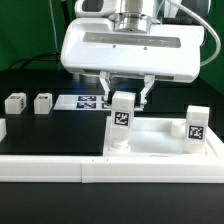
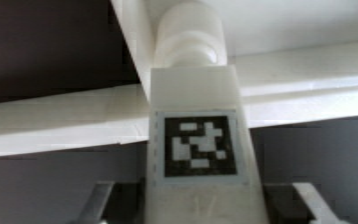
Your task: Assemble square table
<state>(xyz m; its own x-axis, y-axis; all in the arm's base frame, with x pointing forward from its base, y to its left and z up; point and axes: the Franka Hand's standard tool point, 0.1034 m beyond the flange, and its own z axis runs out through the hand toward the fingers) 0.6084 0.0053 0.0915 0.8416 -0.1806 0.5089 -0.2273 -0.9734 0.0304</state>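
Observation:
The white square tabletop (image 1: 160,143) lies flat on the exterior view's right. One white tagged leg (image 1: 121,122) stands upright at its near left corner, and another leg (image 1: 196,124) stands at its right side. My gripper (image 1: 127,102) hangs over the left leg, its fingers on either side of the leg's top. In the wrist view the leg (image 2: 199,120) fills the middle and my gripper (image 2: 204,204) is closed on the leg. Two more legs (image 1: 14,102) (image 1: 42,102) lie on the black table at the left.
The marker board (image 1: 84,101) lies flat behind the left standing leg. The long low white border wall (image 1: 60,170) runs along the front of the table.

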